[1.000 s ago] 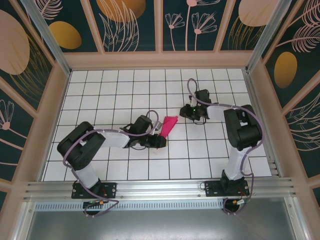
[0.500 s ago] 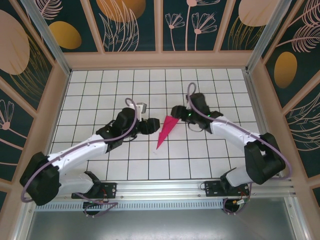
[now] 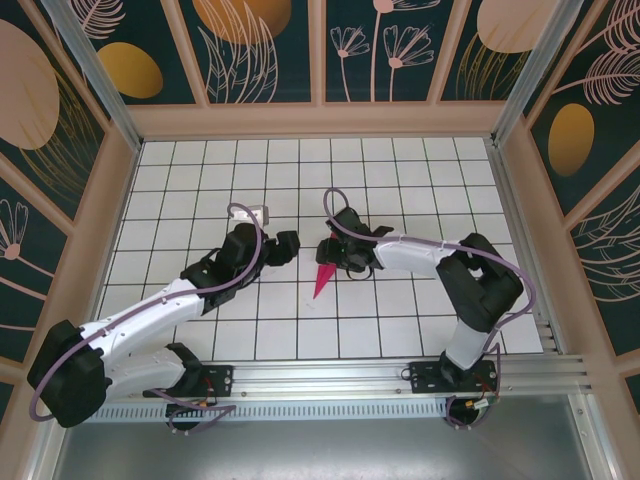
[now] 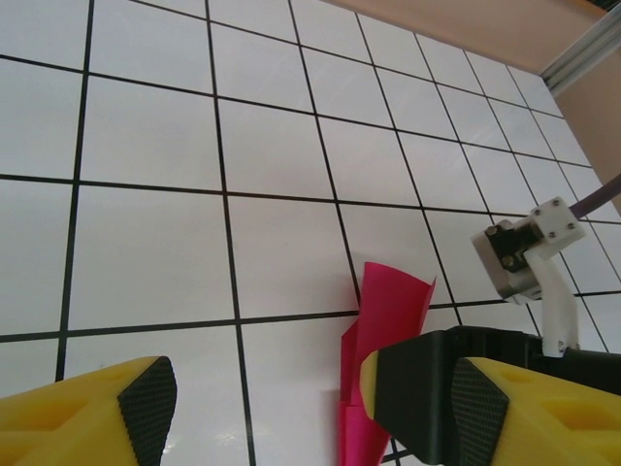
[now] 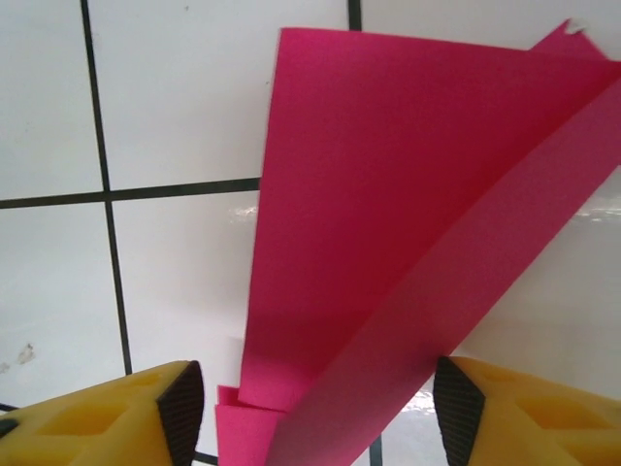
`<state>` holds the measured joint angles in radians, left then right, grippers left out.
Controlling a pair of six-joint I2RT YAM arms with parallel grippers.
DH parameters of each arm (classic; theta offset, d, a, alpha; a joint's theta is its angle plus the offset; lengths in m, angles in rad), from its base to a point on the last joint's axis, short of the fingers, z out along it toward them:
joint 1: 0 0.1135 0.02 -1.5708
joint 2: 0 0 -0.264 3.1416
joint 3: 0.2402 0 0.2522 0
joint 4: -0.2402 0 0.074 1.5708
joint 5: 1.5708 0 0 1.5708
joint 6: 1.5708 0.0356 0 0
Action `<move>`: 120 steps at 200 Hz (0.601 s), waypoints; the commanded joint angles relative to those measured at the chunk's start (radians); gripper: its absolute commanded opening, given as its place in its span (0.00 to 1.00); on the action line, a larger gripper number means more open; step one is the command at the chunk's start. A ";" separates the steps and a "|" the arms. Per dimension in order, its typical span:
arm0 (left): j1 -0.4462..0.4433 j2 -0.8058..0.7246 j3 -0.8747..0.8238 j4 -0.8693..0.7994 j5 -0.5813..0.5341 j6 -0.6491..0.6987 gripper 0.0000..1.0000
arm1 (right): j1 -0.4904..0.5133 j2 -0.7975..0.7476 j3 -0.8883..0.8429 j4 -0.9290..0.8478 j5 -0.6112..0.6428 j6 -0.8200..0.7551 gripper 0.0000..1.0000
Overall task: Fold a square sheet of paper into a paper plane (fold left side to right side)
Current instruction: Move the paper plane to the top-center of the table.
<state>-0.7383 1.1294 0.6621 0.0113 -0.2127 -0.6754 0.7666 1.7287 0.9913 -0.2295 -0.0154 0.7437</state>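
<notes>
From above, shows a slim, pointed, magenta-pink paper plane lying on the white, black-gridded tabletop with its tip toward the arm bases. Places the left end effector just beside its wide end and the right end effector over that end from the other side. Cannot judge either opening from there.

Through the left wrist camera, reveals the left end effector released, with yellow fingers spread wide and holding nothing. Finds the paper plane between the pads, toward the right-hand one and partly behind the other arm's black finger, with a white bracket on the other arm just past it.

Through the right wrist camera, reveals the right end effector likewise released, straddling the paper plane. Shows a long folded strip crossing the broader layer, clamped by neither pad.
</notes>
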 commanded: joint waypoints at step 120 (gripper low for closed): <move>0.004 0.024 0.005 -0.006 -0.034 0.013 0.78 | -0.030 -0.295 -0.111 0.032 -0.084 -0.133 0.00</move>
<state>-0.7383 1.1549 0.6617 0.0097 -0.2226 -0.6731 0.7593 1.5249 0.8833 -0.2539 -0.0345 0.7120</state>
